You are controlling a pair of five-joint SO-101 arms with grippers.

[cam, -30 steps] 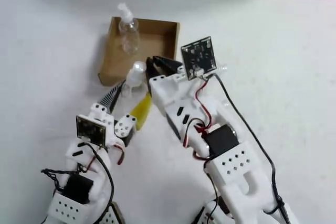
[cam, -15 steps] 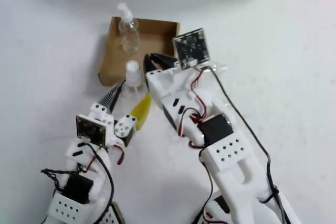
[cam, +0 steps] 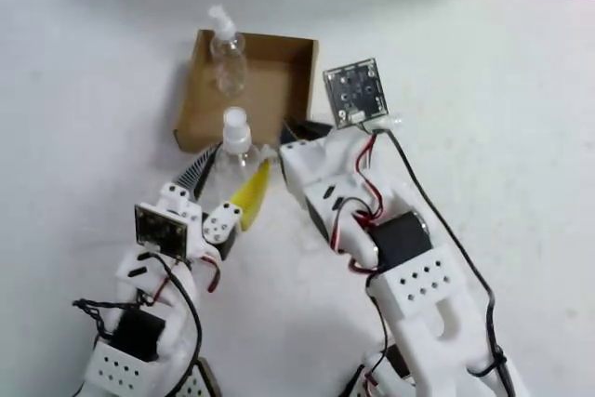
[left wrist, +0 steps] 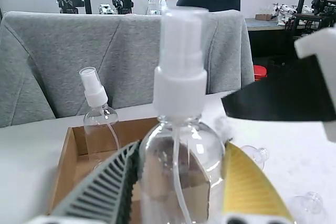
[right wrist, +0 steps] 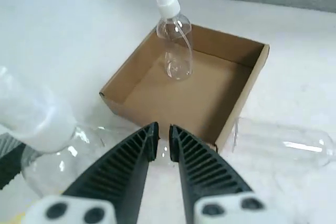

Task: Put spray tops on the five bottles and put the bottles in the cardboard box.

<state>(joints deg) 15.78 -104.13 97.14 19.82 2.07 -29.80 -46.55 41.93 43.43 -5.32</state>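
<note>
White table (cam: pixel 483 62); cardboard box (cam: pixel 274 81) has one capped bottle (cam: pixel 228 60) inside. Just outside its near wall the second bottle (cam: pixel 235 137) stands upright with its spray top (cam: pixel 236 121) on, clamped in the left pincer (cam: pixel 237 163), not boxed yet. An uncapped bottle (right wrist: pixel 283 142) lies beside the box, so most remains. Right pincer (right wrist: pixel 164 132) almost closed, empty; a second ago it was at that spray top, now drawn aside.

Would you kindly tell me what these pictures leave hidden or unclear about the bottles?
High view: the right arm hides most of the capless bottle lying beside the box.
Left wrist view: the held bottle in the left pincer blocks part of the box floor; the edge cuts off its base.
Whether its spray top is screwed tight cannot be told.
Left wrist view: the loose bottles are blurred, count unclear.
</note>
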